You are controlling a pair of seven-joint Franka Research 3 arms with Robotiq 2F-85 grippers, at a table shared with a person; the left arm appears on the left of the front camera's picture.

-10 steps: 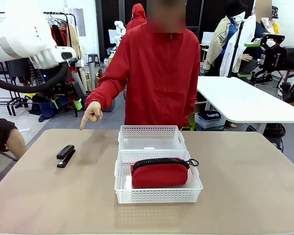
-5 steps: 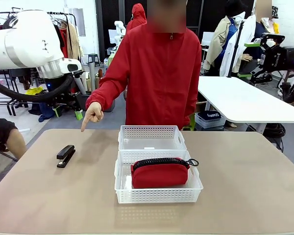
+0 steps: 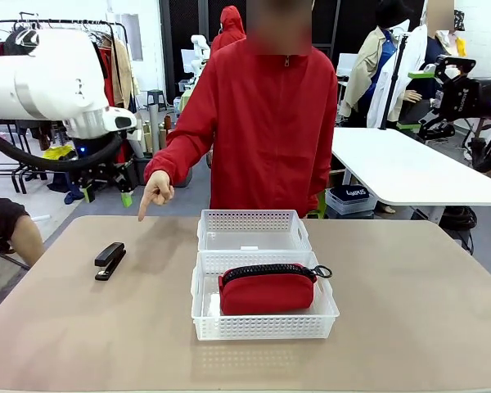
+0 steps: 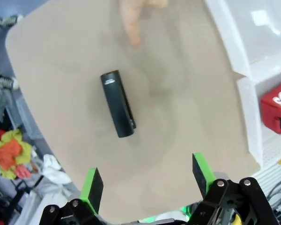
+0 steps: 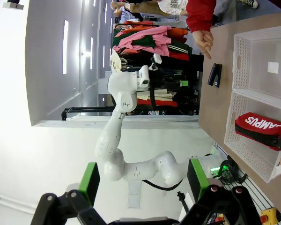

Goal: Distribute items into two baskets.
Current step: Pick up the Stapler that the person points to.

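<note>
- Showing the second placement in hand: the red pouch (image 3: 267,292) lies inside the nearer basket (image 3: 266,329), zipper uppermost. The farther basket (image 3: 252,221), set against it along one long side, holds no item. A small pale patch on its clear bottom is probably a label, though the view is too coarse to be sure.
- The stapler (image 3: 110,260) lies flat on the worktop (image 3: 409,311), well to the left of both baskets.
- The person's hand (image 3: 155,192) points an index finger down at the worktop just beyond the stapler and touches nothing.
- Left gripper (image 4: 147,180): the fingers are spread wide and hold nothing. It hangs above the worktop's left part, with the stapler ahead of it and lined up between the green pads in the left wrist view.
- Right gripper (image 5: 143,179): the fingers are apart and empty, held high and well away from the baskets.
- Next move, as judged: the left arm descends until the pads straddle the stapler's narrow body, closes, lifts, and carries it to the farther basket. The stapler sits low, so the pads must come close to the worktop, and the pointing finger nearby calls for a clean vertical approach.
</note>
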